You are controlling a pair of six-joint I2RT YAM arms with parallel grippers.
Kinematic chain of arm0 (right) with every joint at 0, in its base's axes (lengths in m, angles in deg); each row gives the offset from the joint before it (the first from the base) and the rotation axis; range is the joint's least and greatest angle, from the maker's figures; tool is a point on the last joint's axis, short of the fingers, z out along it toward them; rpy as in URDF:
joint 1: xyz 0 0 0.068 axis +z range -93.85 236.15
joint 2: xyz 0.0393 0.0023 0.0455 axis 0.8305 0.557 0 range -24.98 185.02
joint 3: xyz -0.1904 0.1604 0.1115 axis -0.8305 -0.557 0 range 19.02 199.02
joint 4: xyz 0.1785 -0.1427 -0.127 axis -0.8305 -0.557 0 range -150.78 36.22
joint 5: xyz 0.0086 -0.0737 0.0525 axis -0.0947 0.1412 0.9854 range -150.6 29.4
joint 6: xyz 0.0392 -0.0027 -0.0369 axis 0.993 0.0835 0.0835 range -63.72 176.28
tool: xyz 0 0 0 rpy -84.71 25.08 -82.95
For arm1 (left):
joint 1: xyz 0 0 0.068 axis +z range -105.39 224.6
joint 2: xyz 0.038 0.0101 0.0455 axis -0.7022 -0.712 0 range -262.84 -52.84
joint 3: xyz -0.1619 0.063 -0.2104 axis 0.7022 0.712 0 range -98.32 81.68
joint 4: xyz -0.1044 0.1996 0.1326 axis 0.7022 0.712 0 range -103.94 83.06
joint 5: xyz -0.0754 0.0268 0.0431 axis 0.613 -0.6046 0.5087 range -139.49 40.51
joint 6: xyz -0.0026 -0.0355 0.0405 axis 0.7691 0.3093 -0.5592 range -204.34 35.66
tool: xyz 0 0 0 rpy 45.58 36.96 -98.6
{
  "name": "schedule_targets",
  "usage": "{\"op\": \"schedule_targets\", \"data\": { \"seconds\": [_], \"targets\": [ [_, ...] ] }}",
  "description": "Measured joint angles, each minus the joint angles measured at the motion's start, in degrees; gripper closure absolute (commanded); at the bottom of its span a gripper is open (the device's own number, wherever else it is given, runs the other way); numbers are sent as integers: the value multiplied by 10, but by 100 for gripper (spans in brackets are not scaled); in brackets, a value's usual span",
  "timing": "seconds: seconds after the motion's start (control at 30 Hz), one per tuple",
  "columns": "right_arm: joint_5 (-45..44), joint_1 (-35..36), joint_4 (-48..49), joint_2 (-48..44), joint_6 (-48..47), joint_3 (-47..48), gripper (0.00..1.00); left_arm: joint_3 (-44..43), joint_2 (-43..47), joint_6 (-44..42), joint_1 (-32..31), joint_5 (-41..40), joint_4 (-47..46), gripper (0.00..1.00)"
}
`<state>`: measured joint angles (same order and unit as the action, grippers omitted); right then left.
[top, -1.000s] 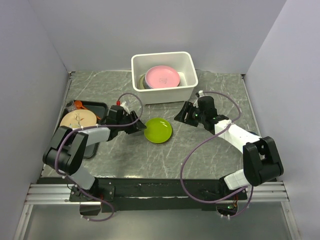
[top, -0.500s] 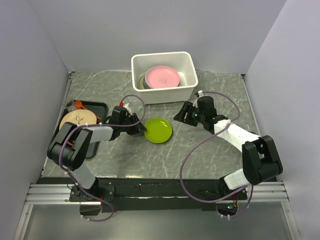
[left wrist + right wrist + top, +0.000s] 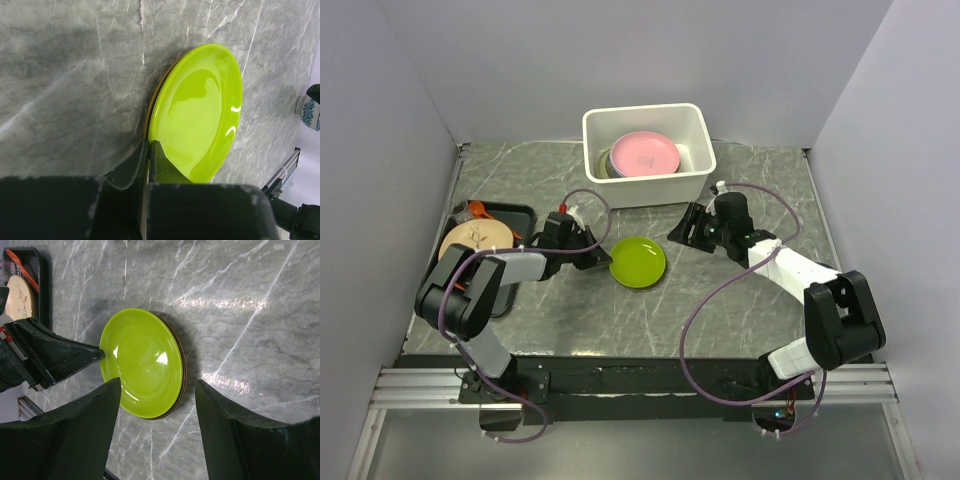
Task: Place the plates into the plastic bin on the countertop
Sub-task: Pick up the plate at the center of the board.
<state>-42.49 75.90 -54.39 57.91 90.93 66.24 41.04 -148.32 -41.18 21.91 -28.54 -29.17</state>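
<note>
The left arm reaches low from the counter's left edge toward the middle — its end effector [image 3: 599, 258] is pinched tight. The right end effector [image 3: 681, 229], opposite, hovers with its fingers [image 3: 87, 432] spread wide.

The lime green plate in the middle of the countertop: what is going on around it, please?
The left gripper is shut on the rim of the lime green plate, which lies on the countertop with a darker rim showing beneath it. The right gripper hangs open on the plate's other side, holding nothing. The white plastic bin at the back already holds a pink plate on top of others. A cream plate waits on the black tray.
</note>
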Motion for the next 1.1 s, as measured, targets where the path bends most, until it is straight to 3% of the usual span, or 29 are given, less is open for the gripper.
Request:
{"op": "schedule_targets", "data": {
  "seconds": [1.1],
  "targets": [
    [33, 0, 7, -27, 3, -20, 30, 3, 113, 1, 0, -12, 36, 99]
  ]
}}
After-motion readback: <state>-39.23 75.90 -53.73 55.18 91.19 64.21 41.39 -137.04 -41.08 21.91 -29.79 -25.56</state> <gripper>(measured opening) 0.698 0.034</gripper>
